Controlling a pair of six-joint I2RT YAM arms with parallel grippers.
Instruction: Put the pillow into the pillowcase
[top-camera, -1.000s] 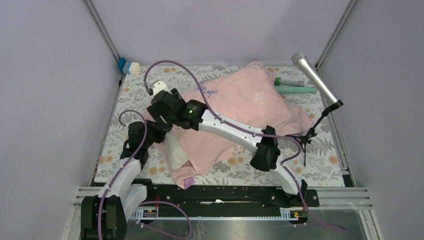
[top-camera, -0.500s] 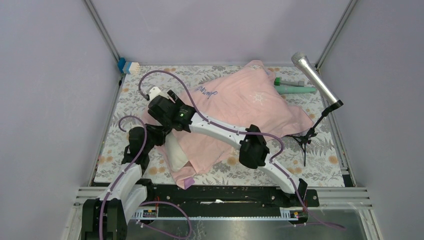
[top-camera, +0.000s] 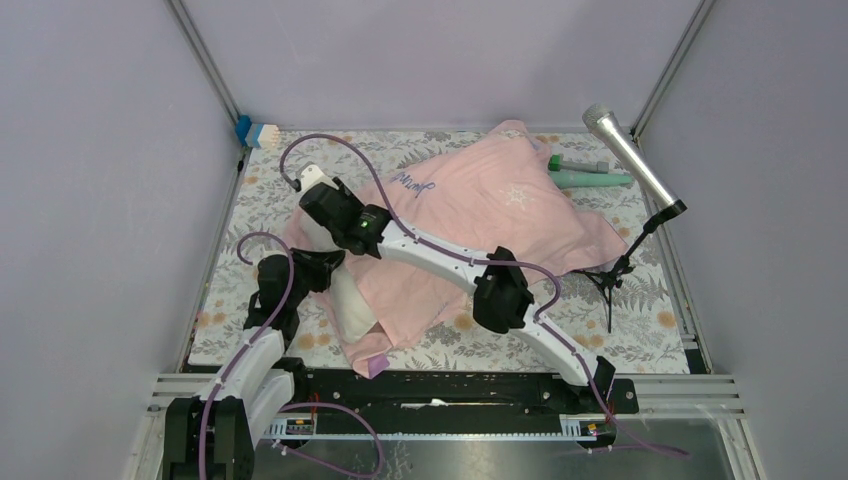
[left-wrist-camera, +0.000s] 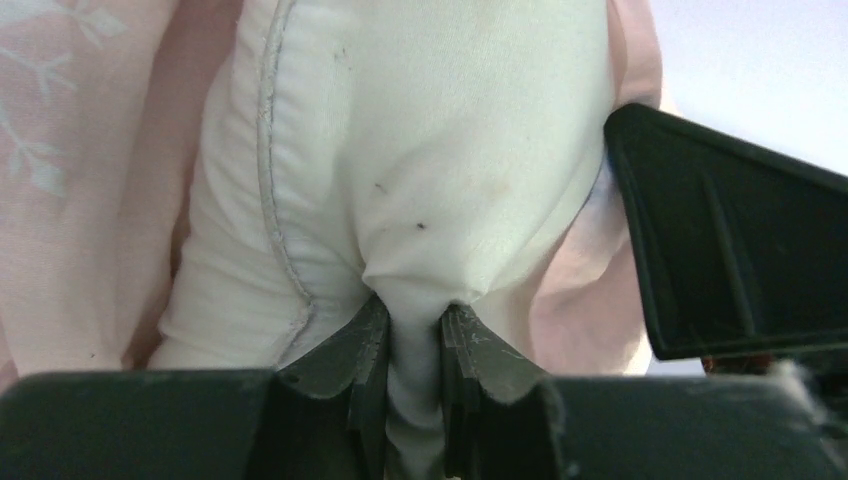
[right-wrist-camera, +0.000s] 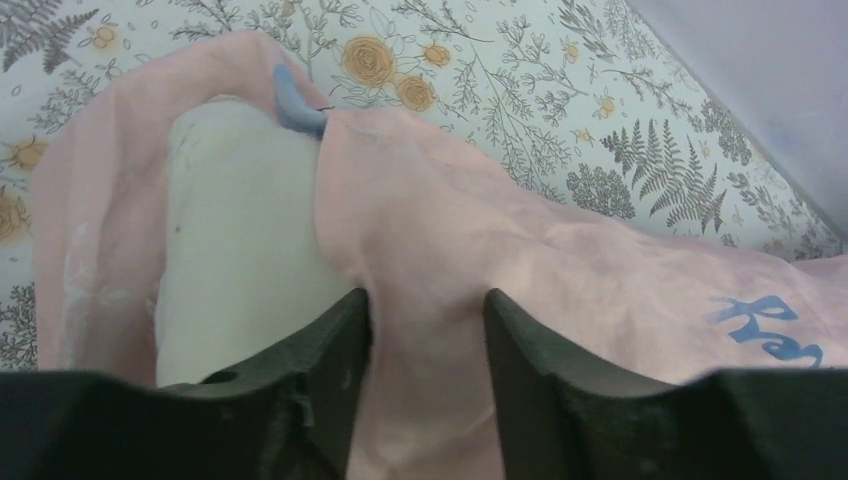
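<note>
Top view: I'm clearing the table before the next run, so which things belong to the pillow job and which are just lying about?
Job: pillow; pillowcase.
Lying about: microphone on its stand; green tube; blue-and-white block; floral cloth underneath.
</note>
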